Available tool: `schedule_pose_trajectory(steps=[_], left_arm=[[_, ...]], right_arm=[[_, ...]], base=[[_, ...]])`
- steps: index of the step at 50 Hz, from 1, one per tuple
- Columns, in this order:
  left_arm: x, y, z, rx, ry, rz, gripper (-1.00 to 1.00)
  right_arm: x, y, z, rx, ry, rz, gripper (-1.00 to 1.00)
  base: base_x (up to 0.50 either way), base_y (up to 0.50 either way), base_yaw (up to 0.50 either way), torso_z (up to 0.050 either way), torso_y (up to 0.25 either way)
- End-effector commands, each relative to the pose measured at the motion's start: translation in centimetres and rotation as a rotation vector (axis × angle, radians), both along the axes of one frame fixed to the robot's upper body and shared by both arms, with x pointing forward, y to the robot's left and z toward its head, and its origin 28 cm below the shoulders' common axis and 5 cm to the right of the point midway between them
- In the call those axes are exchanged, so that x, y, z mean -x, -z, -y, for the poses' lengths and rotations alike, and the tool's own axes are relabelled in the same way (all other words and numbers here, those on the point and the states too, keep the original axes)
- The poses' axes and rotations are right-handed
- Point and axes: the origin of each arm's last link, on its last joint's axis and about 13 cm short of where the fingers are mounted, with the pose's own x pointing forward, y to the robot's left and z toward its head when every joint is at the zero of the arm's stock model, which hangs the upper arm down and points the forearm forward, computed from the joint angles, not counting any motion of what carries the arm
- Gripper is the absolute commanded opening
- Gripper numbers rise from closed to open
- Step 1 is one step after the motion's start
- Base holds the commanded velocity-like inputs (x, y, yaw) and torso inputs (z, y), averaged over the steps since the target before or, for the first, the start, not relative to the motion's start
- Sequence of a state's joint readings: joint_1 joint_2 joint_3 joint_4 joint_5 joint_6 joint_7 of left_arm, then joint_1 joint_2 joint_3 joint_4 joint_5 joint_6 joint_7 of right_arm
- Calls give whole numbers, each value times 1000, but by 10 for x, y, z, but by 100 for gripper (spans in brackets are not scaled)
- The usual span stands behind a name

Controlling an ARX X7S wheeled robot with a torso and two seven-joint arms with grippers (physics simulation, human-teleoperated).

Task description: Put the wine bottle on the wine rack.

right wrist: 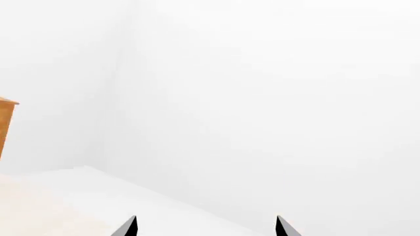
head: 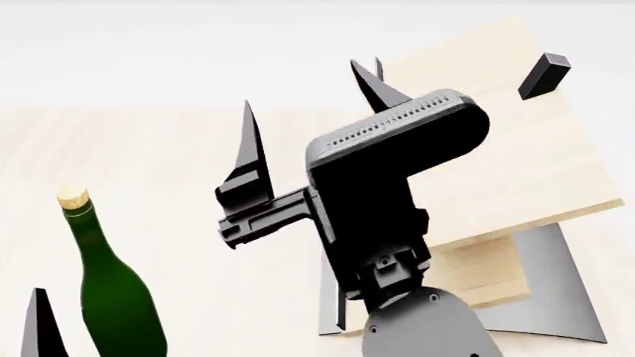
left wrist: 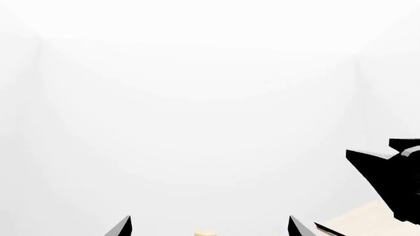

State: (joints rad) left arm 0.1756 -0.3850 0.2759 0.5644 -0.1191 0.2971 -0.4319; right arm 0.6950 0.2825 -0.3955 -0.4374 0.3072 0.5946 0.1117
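The wine bottle [head: 114, 294] stands upright at the lower left of the head view, dark green with a tan cork [head: 71, 195]. My left gripper [left wrist: 208, 225] is open, its tips spread wide either side of the cork [left wrist: 204, 232]; one of its fingers [head: 40, 327] shows just left of the bottle. The wine rack [head: 496, 149] stands to the right: slanted light-wood boards, a black peg [head: 543, 74] and a grey base [head: 555, 297]. My right gripper [head: 303, 93] hovers open in front of the rack with nothing between its fingers.
The pale wooden tabletop [head: 149, 149] carries the bottle and the rack. In the left wrist view the right gripper body [left wrist: 394, 172] and a rack board [left wrist: 367, 221] show beside the left hand. A brown cabinet edge [right wrist: 5, 123] stands against white walls.
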Motion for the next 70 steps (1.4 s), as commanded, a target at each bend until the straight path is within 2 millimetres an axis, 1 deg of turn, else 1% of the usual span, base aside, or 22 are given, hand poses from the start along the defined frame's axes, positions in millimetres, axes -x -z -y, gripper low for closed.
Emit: schedule_pose_trajectory(steps=[1,2,3,6,8,10,11,13,15,16,22,26,32,40,45,56,70], left_arm=[[0,0,0,2,-1,0,100],[0,0,0,2,-1,0,100],[0,0,0,2,-1,-1,100],[0,0,0,1,0,-3,100],[0,1,0,0,1,-2,100],[0,1,0,1,2,-2,100],[0,1,0,1,1,-2,100],[0,1,0,1,1,-2,100],[0,1,0,1,1,-2,100],[0,0,0,1,2,-3,100],[0,0,0,1,2,-3,100],[-1,0,0,1,1,-3,100],[-1,0,0,0,2,-3,100],[-1,1,0,1,2,-3,100],[-1,0,0,1,-1,-2,100],[-1,0,0,0,-1,-4,100],[-1,1,0,-1,0,-5,100]], right_arm=[[-14,-19,1,1,-237,-237,100],[-14,-22,1,-16,-267,-268,100],[-16,-24,1,9,-279,-265,100],[-18,-27,1,15,-281,-274,100],[-18,-30,1,2,-330,-305,100],[-18,-34,2,-14,-415,-355,100],[-18,-34,2,-12,-418,-363,100],[-23,-37,4,-36,-465,-420,100],[-24,-37,4,9,-510,-439,100],[-23,-38,4,4,-564,-477,100],[-26,-39,4,-11,-635,-545,100],[-26,-37,1,28,-662,-574,100],[-26,-39,-3,30,-688,-580,100],[-29,-31,-13,18,-733,-609,100],[-35,-23,-20,6,-744,-623,100],[-43,-14,-30,-18,-755,-649,100],[-40,-9,-42,-12,-797,-669,100]], base=[[0,0,0,0,0],[0,0,0,0,0],[0,0,0,0,0],[0,0,0,0,0],[0,0,0,0,0],[0,0,0,0,0],[0,0,0,0,0],[0,0,0,0,0],[0,0,0,0,0],[0,0,0,0,0],[0,0,0,0,0],[0,0,0,0,0],[0,0,0,0,0],[0,0,0,0,0],[0,0,0,0,0],[0,0,0,0,0],[0,0,0,0,0]])
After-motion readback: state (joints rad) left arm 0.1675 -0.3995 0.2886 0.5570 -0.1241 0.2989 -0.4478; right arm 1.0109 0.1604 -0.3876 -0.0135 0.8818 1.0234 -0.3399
